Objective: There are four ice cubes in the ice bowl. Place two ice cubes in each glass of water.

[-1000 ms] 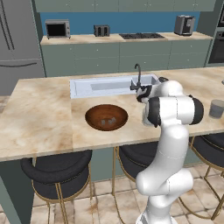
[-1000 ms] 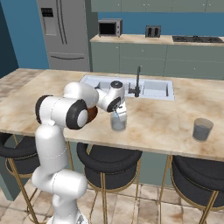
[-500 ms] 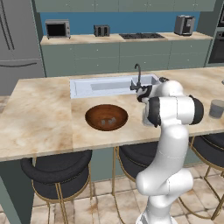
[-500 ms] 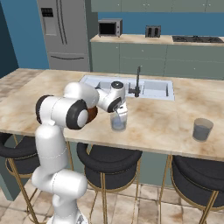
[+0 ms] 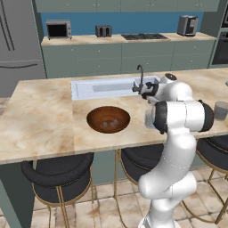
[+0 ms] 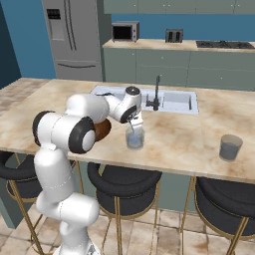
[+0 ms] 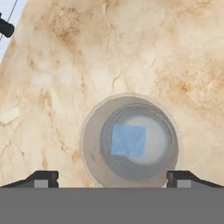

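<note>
I see 1 ice cube (image 7: 128, 141) in the near glass (image 7: 130, 141). My gripper (image 7: 113, 177) hangs wide above it, holding nothing. The bowl (image 5: 108, 119) holds more cubes.

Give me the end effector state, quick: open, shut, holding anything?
End effector: open, holding nothing, poised directly over a glass of water with one ice cube inside it.

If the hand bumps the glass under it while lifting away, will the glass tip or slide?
The glass looks short and wide, and it stands upright on the flat marble counter, so it would probably slide rather than tip. It appears to hold water with an ice cube, which adds weight low down. The open hand hangs above it.
</note>
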Controlling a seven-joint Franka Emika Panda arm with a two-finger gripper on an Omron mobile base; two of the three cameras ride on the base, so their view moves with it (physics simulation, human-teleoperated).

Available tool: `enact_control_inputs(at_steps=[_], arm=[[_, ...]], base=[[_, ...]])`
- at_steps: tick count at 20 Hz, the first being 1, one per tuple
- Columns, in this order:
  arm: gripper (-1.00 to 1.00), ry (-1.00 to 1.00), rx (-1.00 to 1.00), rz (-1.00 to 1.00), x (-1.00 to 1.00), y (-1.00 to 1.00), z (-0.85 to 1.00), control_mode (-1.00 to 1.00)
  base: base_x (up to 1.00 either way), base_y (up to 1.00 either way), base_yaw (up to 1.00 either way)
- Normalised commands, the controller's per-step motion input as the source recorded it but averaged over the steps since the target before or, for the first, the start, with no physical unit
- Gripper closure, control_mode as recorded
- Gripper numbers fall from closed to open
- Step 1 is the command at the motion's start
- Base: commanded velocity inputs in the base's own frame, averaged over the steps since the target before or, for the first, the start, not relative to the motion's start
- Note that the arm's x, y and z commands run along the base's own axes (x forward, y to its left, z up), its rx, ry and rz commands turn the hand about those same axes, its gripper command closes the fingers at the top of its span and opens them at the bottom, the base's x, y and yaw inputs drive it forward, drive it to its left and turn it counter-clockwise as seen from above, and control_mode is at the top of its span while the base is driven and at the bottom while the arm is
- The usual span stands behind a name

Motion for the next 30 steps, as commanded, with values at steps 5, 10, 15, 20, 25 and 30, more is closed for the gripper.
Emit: enact_control_inputs(at_steps=[5, 10, 15, 20, 25, 30], arm=[[-1.00, 0.00, 0.00, 0.03, -0.43, 1.00, 0.00, -1.00], [-1.00, 0.00, 0.00, 0.07, 0.00, 0.98, 0.01, -1.00], [-1.00, 0.00, 0.00, 0.19, 0.00, 0.70, 0.00, -1.00], [-1.00, 0.00, 0.00, 0.07, 0.00, 0.97, 0.00, -1.00], [-1.00, 0.00, 0.00, 0.00, 0.00, 0.87, -0.01, -1.00], [-1.00, 0.00, 0.00, -0.03, 0.00, 0.48, -0.11, -1.00]], base=[[0.00, 0.00, 0.00], [0.00, 0.00, 0.00], [0.00, 0.00, 0.00], [0.00, 0.00, 0.00], [0.00, 0.00, 0.00], [0.00, 0.00, 0.00]])
